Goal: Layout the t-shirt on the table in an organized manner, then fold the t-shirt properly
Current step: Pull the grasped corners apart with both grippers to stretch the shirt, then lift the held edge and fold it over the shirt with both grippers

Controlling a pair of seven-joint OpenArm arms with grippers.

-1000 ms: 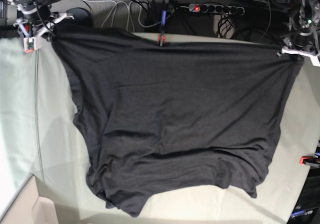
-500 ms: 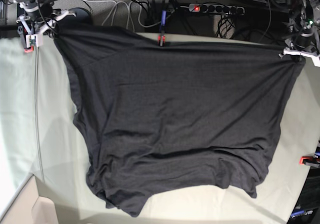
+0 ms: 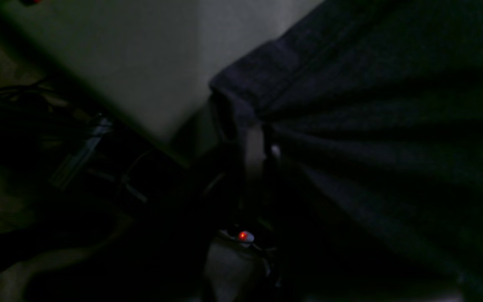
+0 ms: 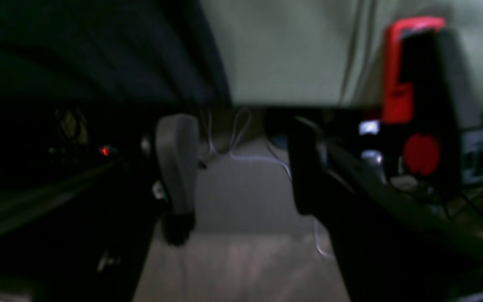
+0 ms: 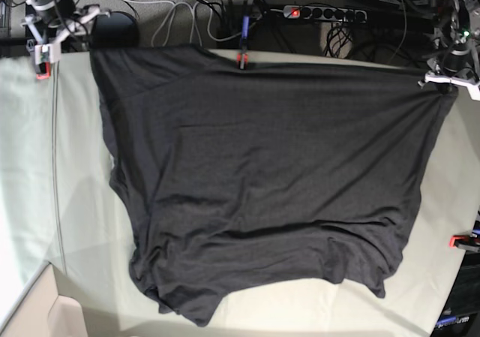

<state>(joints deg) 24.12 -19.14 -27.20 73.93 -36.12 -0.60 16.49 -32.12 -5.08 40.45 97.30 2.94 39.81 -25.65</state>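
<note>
We are looking down on the t-shirt (image 5: pixel 270 179), which is lying spread across the table (image 5: pixel 75 224) with its plain dark side up. The upper edge is running along the far table edge; the lower edge is bunching into folds near the front.

Left gripper (image 5: pixel 448 80): we are seeing it at the far right corner of the shirt in the base view. Its jaws are closed on a pinch of the t-shirt fabric, and in the left wrist view the cloth (image 3: pixel 350 126) is fanning out from that pinch in taut creases, with the hem lying over the pale table cover (image 3: pixel 141 63).

Right gripper (image 4: pixel 233 163): we are seeing its jaws standing apart in the right wrist view, with nothing between them. The shirt corner (image 4: pixel 99 54) is lying on the table beside the gripper, not touching either finger. In the base view this gripper (image 5: pixel 56 33) is sitting just off the shirt's far left corner.

A red clamp (image 4: pixel 413 105) is sitting at the table edge near the right gripper. Another red clamp (image 5: pixel 242 58) is sitting midway along the far edge.
</note>
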